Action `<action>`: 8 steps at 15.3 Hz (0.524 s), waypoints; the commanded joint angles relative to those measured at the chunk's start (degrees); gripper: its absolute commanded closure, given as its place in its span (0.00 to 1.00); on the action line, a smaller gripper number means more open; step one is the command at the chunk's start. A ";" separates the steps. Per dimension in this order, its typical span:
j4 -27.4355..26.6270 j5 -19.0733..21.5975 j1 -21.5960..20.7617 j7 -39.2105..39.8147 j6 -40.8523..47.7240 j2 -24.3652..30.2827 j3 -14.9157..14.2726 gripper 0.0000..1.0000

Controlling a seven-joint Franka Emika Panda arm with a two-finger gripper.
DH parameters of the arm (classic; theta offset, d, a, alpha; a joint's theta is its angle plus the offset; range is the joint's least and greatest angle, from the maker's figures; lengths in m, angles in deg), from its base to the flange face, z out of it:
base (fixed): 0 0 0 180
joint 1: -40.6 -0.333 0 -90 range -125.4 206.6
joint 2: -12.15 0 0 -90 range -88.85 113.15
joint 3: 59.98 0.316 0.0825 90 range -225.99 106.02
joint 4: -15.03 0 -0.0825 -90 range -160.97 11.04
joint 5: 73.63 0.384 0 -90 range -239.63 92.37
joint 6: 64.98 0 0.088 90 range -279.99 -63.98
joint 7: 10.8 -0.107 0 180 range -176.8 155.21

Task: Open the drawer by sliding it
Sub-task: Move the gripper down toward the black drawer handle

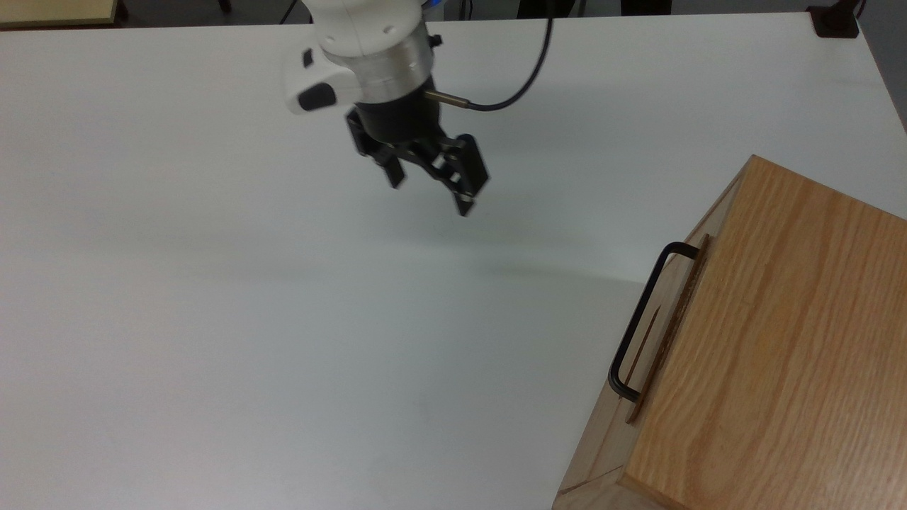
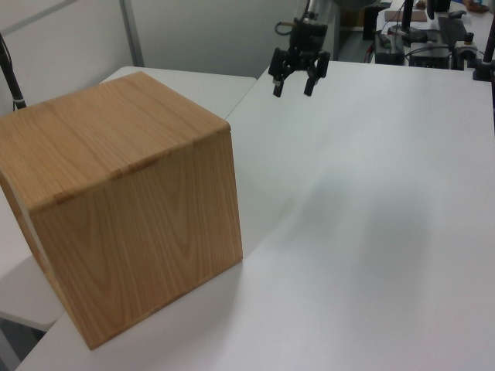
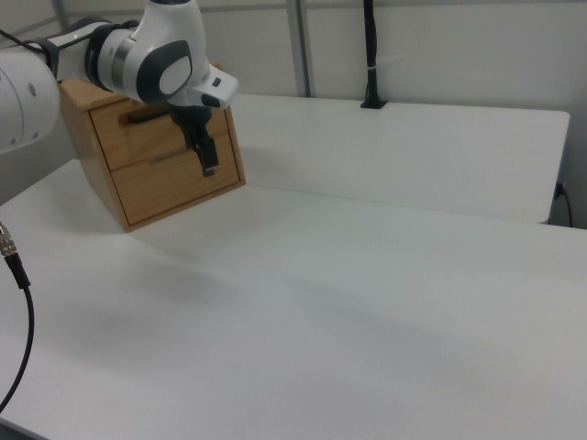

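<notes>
The drawer is pushed into the oak-grain cabinet [image 1: 779, 340]. In the top view I see its front edge [image 1: 669, 333] and long black bar handle [image 1: 641, 319] on the cabinet's left face. In the right view the handle [image 3: 147, 116] crosses the upper front panel [image 3: 124, 139], partly behind my arm. My gripper [image 1: 429, 197] is open and holds nothing. It hangs above the white table [image 1: 283, 319], well up and to the left of the handle in the top view. In the left view the gripper [image 2: 292, 91] is beyond the cabinet [image 2: 124, 201], whose drawer side faces away.
A black cable [image 1: 524, 78] runs from the wrist toward the table's far edge. A black post [image 1: 836, 21] stands at the far right corner, also seen as the post [image 3: 370, 55]. Equipment [image 2: 433, 39] crowds a table behind.
</notes>
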 commanded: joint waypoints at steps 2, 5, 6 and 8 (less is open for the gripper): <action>1.75 11.00 0.02 -1.09 -7.73 -1.57 0.78 0.00; 1.66 11.54 0.02 -1.09 -14.67 -2.71 4.29 0.00; 1.75 11.54 0.02 -1.18 -18.26 -3.85 5.95 0.00; 1.66 11.63 0.02 -1.26 -23.37 -5.00 8.07 0.00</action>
